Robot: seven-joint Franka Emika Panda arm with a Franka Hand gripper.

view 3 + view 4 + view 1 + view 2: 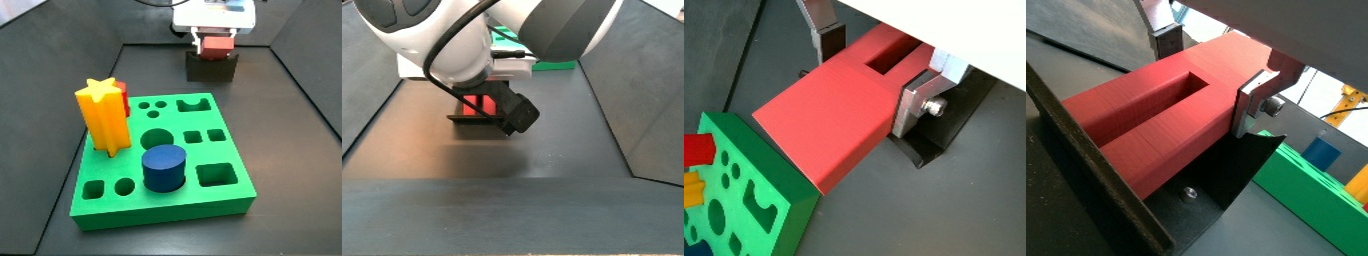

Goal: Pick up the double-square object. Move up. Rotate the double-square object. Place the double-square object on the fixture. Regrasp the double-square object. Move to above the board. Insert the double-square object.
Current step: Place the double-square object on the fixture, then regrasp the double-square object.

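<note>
A yellow star (102, 118) stands upright in a hole near the board's (160, 208) left edge, taller than anything else on the board. A red peg (122, 98) stands a little way behind the star and is mostly hidden by it. A blue cylinder (164, 167) stands in a round hole toward the board's near edge, about midway across. The board lies on a dark floor (287, 150) with low dark walls (38, 110) on the board's left and right.
</note>
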